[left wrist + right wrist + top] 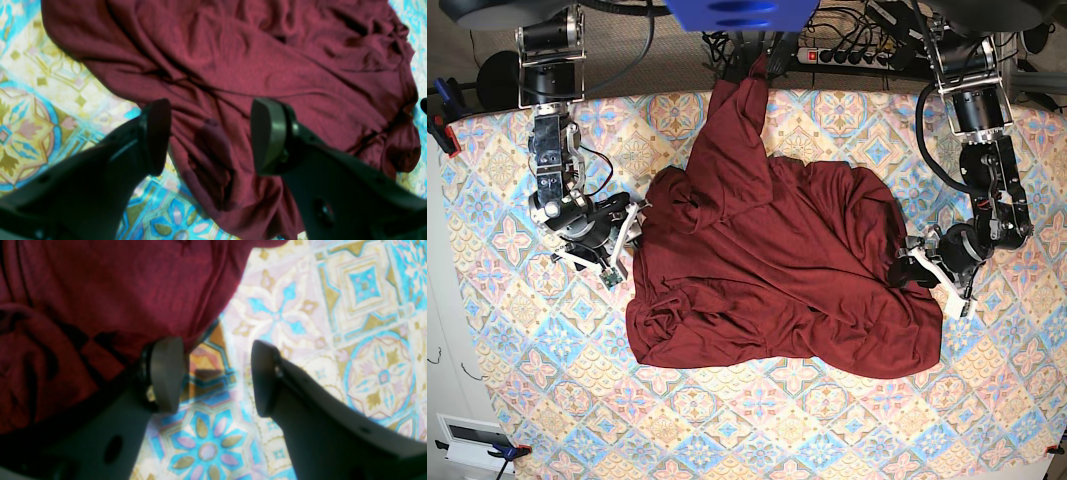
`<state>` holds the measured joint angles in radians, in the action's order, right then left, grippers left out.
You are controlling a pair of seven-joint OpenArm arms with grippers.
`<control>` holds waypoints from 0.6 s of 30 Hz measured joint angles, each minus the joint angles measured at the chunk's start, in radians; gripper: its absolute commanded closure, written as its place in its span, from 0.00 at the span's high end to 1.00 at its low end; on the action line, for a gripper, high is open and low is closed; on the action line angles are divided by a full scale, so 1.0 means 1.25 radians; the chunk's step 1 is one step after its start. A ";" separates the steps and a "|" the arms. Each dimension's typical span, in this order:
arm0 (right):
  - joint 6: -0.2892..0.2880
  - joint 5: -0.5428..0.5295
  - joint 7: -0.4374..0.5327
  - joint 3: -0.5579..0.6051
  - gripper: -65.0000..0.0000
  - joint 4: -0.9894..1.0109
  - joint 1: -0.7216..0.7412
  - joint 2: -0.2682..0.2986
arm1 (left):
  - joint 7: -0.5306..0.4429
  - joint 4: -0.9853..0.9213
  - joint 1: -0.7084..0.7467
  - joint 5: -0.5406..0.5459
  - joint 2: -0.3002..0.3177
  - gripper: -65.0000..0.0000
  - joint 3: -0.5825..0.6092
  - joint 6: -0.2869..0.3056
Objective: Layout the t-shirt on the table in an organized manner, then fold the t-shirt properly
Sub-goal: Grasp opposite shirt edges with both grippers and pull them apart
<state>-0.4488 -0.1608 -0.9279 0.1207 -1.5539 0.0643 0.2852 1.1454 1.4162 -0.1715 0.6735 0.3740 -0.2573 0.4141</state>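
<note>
While the shirt (pixel 777 270) lies rumpled across the middle of the desk (pixel 517 350), one sleeve reaches toward the far edge and the body is bunched in loose folds. Left end effector (pixel 210 136) hangs over the shirt's creased edge, jaws set wide, nothing between them; cloth lies below the gap. In the base view it sits at the shirt's right-hand border (pixel 917 268). Right end effector (pixel 217 376) stands at the opposite border (pixel 622 245), jaws spread wide and empty; one finger (pixel 166 373) is over the shirt's hem, the other over bare patterned cloth. Whether the finger at the hem touches fabric cannot be told; the other does not.
</note>
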 measured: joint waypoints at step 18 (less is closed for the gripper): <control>0.000 0.000 0.009 -0.001 0.48 0.095 0.022 -0.046 | 0.000 0.000 -0.002 0.001 -0.019 0.57 0.000 0.000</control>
<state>-0.4484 -0.1604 -0.9173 0.1196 -1.4357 0.0921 0.2272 1.1450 1.4162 -0.1741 0.6746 0.3504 -0.2577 0.4145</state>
